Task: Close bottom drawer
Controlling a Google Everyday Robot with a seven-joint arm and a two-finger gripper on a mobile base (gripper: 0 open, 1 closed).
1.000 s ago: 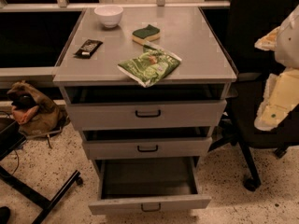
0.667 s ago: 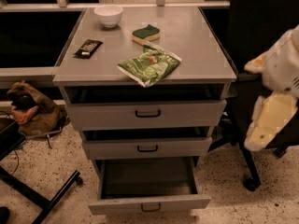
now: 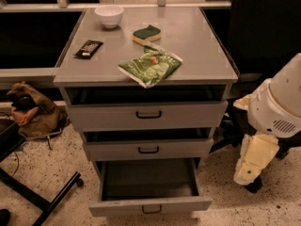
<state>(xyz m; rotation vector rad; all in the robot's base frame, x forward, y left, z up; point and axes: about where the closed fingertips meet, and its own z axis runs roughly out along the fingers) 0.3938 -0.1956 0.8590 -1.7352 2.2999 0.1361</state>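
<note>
The bottom drawer (image 3: 150,205) is the lowest of three grey drawers and has a slim front with a small black handle (image 3: 151,210). It stands pulled far out, its inside empty. The middle drawer (image 3: 148,149) and the tall top drawer (image 3: 148,115) are each out a little. My gripper (image 3: 250,168), cream-coloured, hangs downward from the white arm (image 3: 277,102) to the right of the cabinet. It is level with the middle and bottom drawers and apart from them.
On the cabinet top lie a white bowl (image 3: 109,15), a green-and-yellow sponge (image 3: 146,33), a green snack bag (image 3: 150,67) and a black bar (image 3: 88,48). A brown bag (image 3: 30,112) and black stand legs (image 3: 44,197) are on the floor at left. A black chair (image 3: 263,27) stands behind my arm.
My arm and gripper have moved down and leftward, closer to the cabinet's right side. The drawers have not moved.
</note>
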